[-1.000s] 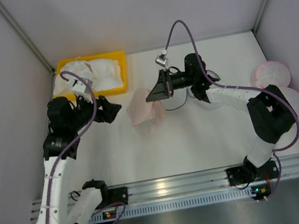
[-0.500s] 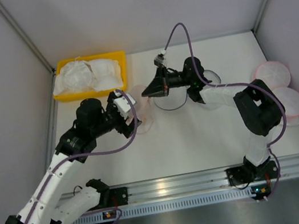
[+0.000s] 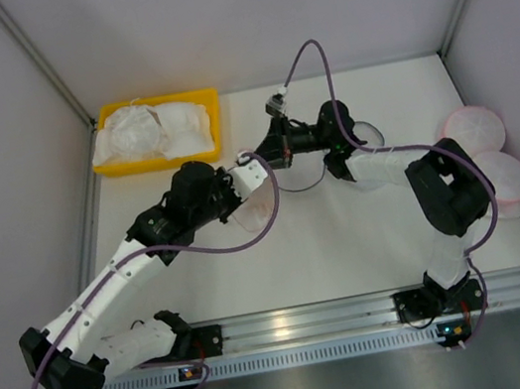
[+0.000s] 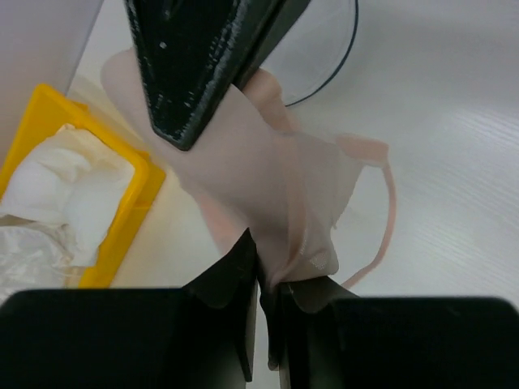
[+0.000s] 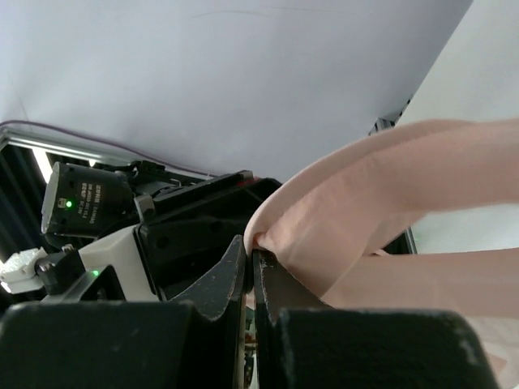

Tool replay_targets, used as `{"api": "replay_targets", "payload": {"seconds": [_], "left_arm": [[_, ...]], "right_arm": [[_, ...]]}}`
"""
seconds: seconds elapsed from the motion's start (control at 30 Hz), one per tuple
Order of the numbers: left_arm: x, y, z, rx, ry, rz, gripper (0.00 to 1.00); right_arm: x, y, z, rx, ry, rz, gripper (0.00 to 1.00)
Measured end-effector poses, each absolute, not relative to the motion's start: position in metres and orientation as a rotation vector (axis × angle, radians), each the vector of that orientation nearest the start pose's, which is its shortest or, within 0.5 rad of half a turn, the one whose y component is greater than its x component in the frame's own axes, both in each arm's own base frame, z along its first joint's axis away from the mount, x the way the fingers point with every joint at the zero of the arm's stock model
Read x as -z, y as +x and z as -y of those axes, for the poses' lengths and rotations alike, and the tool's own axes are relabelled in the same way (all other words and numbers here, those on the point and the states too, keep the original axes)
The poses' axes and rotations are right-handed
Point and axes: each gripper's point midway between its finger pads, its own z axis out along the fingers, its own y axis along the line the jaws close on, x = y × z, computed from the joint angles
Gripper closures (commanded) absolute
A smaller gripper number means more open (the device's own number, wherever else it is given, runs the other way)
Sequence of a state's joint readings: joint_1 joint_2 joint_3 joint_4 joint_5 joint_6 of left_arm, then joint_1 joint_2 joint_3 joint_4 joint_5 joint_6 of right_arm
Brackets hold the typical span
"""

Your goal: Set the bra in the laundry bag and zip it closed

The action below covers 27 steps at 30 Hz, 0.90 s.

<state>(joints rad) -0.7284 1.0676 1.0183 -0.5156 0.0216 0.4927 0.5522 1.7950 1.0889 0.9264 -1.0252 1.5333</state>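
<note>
The pale pink bra [image 4: 276, 186] hangs bunched between both grippers, one strap [image 4: 388, 219] trailing loose. My left gripper [image 4: 272, 279] is shut on its lower edge. My right gripper [image 5: 251, 247] is shut on a fold of the bra [image 5: 389, 186]; its black fingers [image 4: 195, 65] show at the top of the left wrist view. From above, the left gripper [image 3: 257, 167] and right gripper [image 3: 268, 156] meet near mid-table, with the bra [image 3: 251, 214] drooping below them. The laundry bag [image 3: 306, 182], white mesh with a dark rim [image 4: 345, 61], lies flat under the right arm.
A yellow bin [image 3: 158, 102] of white garments [image 3: 153, 131] stands at the back left, also seen in the left wrist view [image 4: 122, 219]. Two pink-rimmed mesh pouches [image 3: 475, 126] [image 3: 509, 176] lie by the right wall. The left arm's purple cable loops [image 3: 270, 223] over the table.
The left arm swung right from beside the bin to the bra and its jaws closed on the cloth. The right gripper kept its hold; the bra is now gathered between both grippers.
</note>
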Motion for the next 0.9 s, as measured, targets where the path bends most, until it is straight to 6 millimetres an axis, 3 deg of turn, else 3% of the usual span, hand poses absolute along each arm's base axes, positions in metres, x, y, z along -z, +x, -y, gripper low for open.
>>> {"api": "replay_targets", "payload": {"seconds": [0.03,0.13,0.23,0.27,0.3,0.4,0.5,0.67,0.8,0.9], "left_arm": [[-0.23,0.26,0.209,0.156,1.226,-1.75,1.0],[-0.239,0.261,0.211,0.175,1.182,-1.761,1.0],[-0.252,0.258,0.216,0.235,1.132,-1.771,1.0],[-0.257,0.256,0.218,0.263,1.117,-1.774,1.0],[-0.262,0.254,0.221,0.291,1.103,-1.773,1.0],[-0.279,0.242,0.231,0.447,1.04,-1.797,1.0],[-0.3,0.229,0.24,0.647,0.956,-1.814,1.0],[-0.325,0.218,0.238,0.947,0.745,-1.883,1.0],[-0.315,0.224,0.214,1.101,0.534,-1.957,1.0],[-0.282,0.231,0.189,1.151,0.381,-2.046,1.0]], "right_arm": [[-0.284,0.276,-0.373,-2.221,-0.249,-1.977,1.0],[-0.284,0.276,-0.373,-2.213,-0.26,-1.972,1.0],[-0.287,0.278,-0.375,-2.191,-0.294,-1.964,0.93],[-0.289,0.28,-0.375,-2.18,-0.312,-1.959,0.89],[-0.292,0.28,-0.376,-2.17,-0.333,-1.954,0.65],[-0.296,0.285,-0.374,-2.12,-0.382,-1.944,0.34],[-0.298,0.293,-0.366,-2.058,-0.421,-1.945,0.18],[-0.3,0.329,-0.329,-1.865,-0.426,-1.952,0.09],[-0.301,0.345,-0.303,-1.703,-0.462,-1.955,0.02],[-0.293,0.339,-0.296,-1.638,-0.513,-1.982,0.01]]}}
